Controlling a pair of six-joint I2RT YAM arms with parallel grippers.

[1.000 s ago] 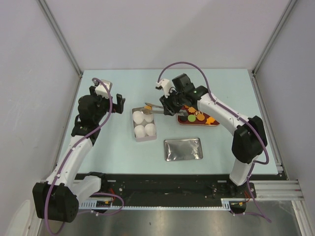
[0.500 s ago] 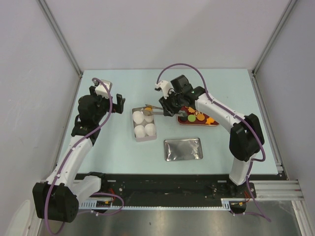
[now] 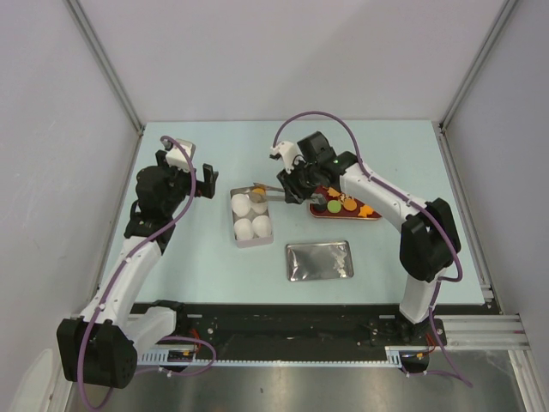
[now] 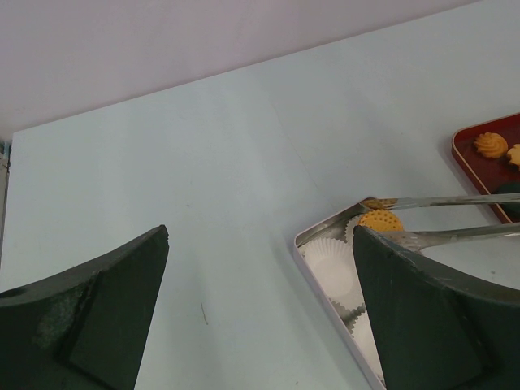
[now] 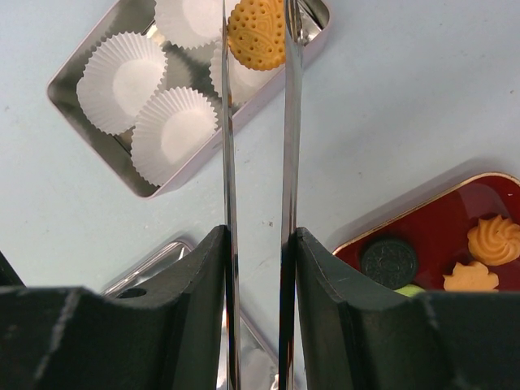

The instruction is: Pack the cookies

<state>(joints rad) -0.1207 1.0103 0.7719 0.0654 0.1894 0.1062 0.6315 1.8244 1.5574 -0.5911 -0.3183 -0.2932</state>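
Note:
My right gripper (image 5: 256,236) is shut on a pair of metal tongs (image 5: 231,162), its pads pressing both blades. The tong tips pinch a round orange cookie (image 5: 257,34) over the far right paper cup of the metal tin (image 5: 57,93). In the top view the tongs (image 3: 273,193) reach left from the right gripper (image 3: 296,187) to the tin (image 3: 252,245). More cookies lie on the red tray (image 3: 377,216): a black one (image 5: 388,262), an orange swirl (image 5: 494,240) and a star shape (image 5: 470,278). My left gripper (image 4: 260,236) hangs open and holds nothing, left of the tin (image 4: 325,301).
White paper cups (image 5: 122,69) fill the tin. The tin's lid (image 3: 319,260) lies flat nearer the arm bases, below the red tray. Grey walls close in the table on the left, far and right sides.
The right arm has shifted slightly, keeping the tongs and the orange cookie over the tin's far right corner. The left arm has not moved.

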